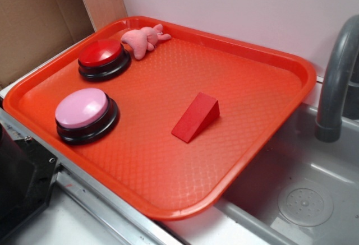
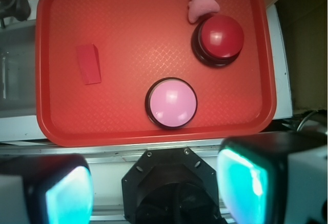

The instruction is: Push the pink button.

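Note:
The pink button, a pale pink dome on a black round base, sits near the front left of the orange tray. High above the scene, my gripper is open, its two teal-padded fingers spread wide with nothing between them. In the wrist view the gripper hangs over the robot's black base, short of the tray's near rim and of the button. The gripper does not show in the exterior view.
A red button stands behind the pink one, with a small pink plush toy beside it. A red wedge block lies mid-tray. A grey sink and faucet are to the right.

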`<state>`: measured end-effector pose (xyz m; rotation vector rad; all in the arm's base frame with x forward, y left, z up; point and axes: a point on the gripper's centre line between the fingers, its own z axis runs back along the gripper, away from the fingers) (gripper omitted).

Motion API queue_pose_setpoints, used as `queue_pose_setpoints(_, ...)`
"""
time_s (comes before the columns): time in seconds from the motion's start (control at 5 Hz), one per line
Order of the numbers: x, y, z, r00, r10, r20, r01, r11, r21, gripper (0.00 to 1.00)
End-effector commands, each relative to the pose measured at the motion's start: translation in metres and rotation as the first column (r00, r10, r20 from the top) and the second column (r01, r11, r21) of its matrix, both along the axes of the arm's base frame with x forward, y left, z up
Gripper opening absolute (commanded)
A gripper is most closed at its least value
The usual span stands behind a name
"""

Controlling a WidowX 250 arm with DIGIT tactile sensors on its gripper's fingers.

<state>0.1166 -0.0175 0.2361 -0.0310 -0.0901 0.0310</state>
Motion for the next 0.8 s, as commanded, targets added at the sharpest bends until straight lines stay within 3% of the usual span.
queue_pose_setpoints(0.0,0.0,0.0,0.0,1.0,0.0,0.0,0.0,1.0,0.0,1.0)
queue_pose_setpoints(0.2,0.017,0.035,-0.05,1.0,0.013,-0.02,-0.012,0.999,0.053,1.0)
queue_pose_setpoints(0.6,0.051,0.04,-0.122,0.999,-0.006,-0.049,0.011,0.995,0.098,1.0)
